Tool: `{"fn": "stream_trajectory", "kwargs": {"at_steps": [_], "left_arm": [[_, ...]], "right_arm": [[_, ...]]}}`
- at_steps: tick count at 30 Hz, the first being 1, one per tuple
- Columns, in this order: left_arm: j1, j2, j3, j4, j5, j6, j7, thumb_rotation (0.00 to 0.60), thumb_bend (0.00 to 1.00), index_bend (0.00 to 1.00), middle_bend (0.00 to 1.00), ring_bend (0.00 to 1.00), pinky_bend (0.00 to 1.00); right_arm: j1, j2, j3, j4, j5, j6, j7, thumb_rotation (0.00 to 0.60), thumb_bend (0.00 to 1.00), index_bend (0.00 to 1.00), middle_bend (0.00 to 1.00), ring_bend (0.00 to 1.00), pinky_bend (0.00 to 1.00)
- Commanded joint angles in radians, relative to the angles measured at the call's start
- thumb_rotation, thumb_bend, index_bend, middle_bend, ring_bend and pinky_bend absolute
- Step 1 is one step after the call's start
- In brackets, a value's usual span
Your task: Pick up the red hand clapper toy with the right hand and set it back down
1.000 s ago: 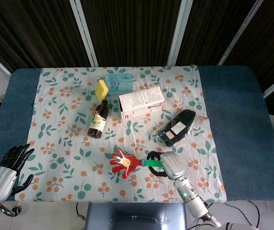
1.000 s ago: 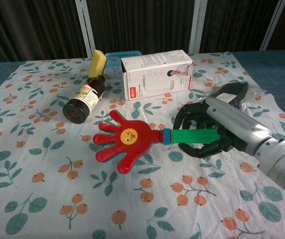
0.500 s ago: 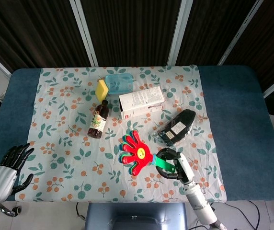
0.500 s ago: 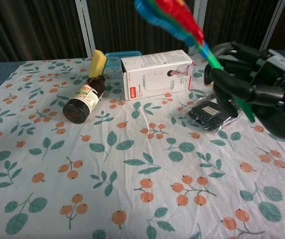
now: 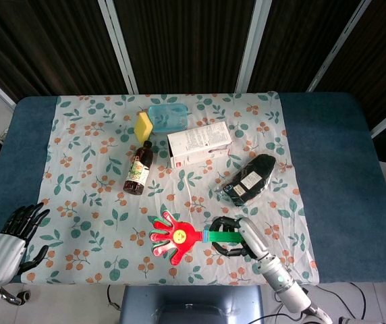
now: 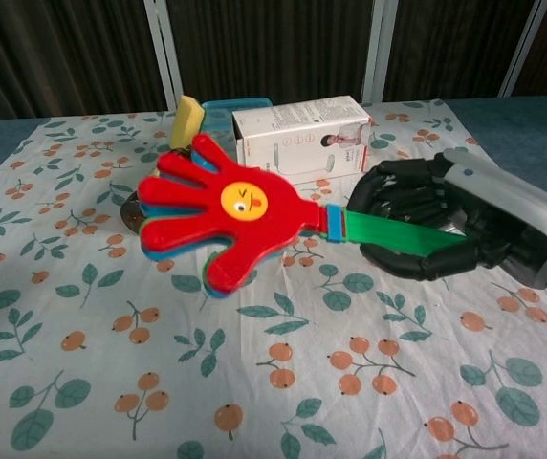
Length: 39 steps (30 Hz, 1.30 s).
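The red hand clapper toy (image 5: 173, 237) (image 6: 221, 207) has a red palm with a yellow face and a green handle. My right hand (image 5: 237, 238) (image 6: 446, 225) grips the green handle, fingers wrapped around it. In the chest view the red palm hangs above the floral cloth, pointing left. My left hand (image 5: 12, 235) rests at the table's near left corner, fingers apart, holding nothing; the chest view does not show it.
A dark brown bottle (image 5: 138, 169) lies left of centre. A white and red box (image 5: 198, 144) (image 6: 298, 135) sits behind the toy. A black pouch (image 5: 249, 179) lies to the right. A yellow sponge (image 5: 144, 125) and blue dish (image 5: 167, 115) stand at the back.
The clapper, raised high and tilted up half a second ago, has come down lower and swung level, pointing left. The right hand still grips the handle. The left hand has not moved.
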Motion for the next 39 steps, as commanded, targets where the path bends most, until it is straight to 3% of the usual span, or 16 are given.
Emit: {"fn": "stream_trajectory", "kwargs": {"at_steps": [1,3,6,8,12,16,20,22,28,32,34,36,39], "left_arm": [[0.001,0.001,0.000,0.001,0.000,0.001,-0.002,0.600,0.38,0.00,0.00,0.00,0.08],[0.000,0.001,0.000,0.001,0.000,-0.001,-0.003,0.600,0.38,0.00,0.00,0.00,0.08],[-0.001,0.001,0.000,0.000,-0.003,-0.004,-0.001,0.600,0.38,0.00,0.00,0.00,0.08],[0.000,0.000,0.000,0.000,-0.004,-0.006,0.002,0.600,0.38,0.00,0.00,0.00,0.08],[0.000,-0.002,0.000,-0.002,-0.003,-0.006,0.008,0.600,0.38,0.00,0.00,0.00,0.08],[-0.001,-0.004,-0.003,-0.004,-0.011,-0.011,0.013,0.600,0.38,0.00,0.00,0.00,0.08],[-0.004,-0.006,-0.005,-0.006,-0.019,-0.022,0.020,0.600,0.38,0.00,0.00,0.00,0.08],[-0.005,-0.007,-0.006,-0.006,-0.019,-0.024,0.023,0.600,0.38,0.00,0.00,0.00,0.08],[-0.010,-0.008,-0.009,-0.006,-0.029,-0.037,0.024,0.600,0.38,0.00,0.00,0.00,0.08],[-0.013,-0.007,-0.012,-0.005,-0.037,-0.044,0.020,0.600,0.38,0.00,0.00,0.00,0.08],[-0.013,-0.007,-0.011,-0.005,-0.035,-0.043,0.017,0.600,0.38,0.00,0.00,0.00,0.08],[-0.012,-0.006,-0.011,-0.004,-0.034,-0.040,0.015,0.600,0.38,0.00,0.00,0.00,0.08],[-0.011,-0.005,-0.011,-0.003,-0.034,-0.037,0.012,0.600,0.38,0.00,0.00,0.00,0.08]], "right_arm": [[0.039,0.068,-0.004,-0.140,0.126,-0.176,-0.279,0.600,0.48,0.89,0.68,0.78,0.95],[0.024,0.061,0.002,-0.167,0.086,-0.112,-0.153,0.600,0.48,0.89,0.68,0.78,0.95],[0.022,0.092,-0.021,-0.207,-0.044,-0.004,0.214,0.600,0.48,0.89,0.68,0.78,0.95],[0.007,0.086,-0.028,-0.153,-0.140,0.137,0.407,0.600,0.48,0.89,0.68,0.78,0.95],[0.007,0.125,-0.074,-0.124,-0.209,0.270,0.733,0.600,0.48,0.88,0.68,0.77,0.95],[-0.001,0.136,-0.082,-0.077,-0.198,0.352,0.918,0.600,0.48,0.88,0.68,0.77,0.95],[0.015,0.140,-0.085,-0.052,-0.158,0.322,0.983,0.600,0.48,0.88,0.68,0.77,0.95],[0.026,0.130,-0.080,-0.032,-0.134,0.282,0.949,0.600,0.48,0.87,0.68,0.76,0.95],[0.061,0.018,-0.027,0.078,-0.064,0.146,0.556,0.600,0.48,0.87,0.68,0.76,0.95],[0.121,0.015,-0.010,0.085,0.092,-0.139,0.167,0.600,0.48,0.88,0.68,0.76,0.94],[0.137,0.022,0.000,0.066,0.158,-0.219,0.039,0.600,0.48,0.88,0.68,0.76,0.93],[0.134,0.011,0.012,0.049,0.198,-0.229,-0.070,0.600,0.48,0.88,0.68,0.76,0.93],[0.116,-0.010,0.024,0.037,0.211,-0.192,-0.135,0.600,0.48,0.88,0.68,0.76,0.93]]}}
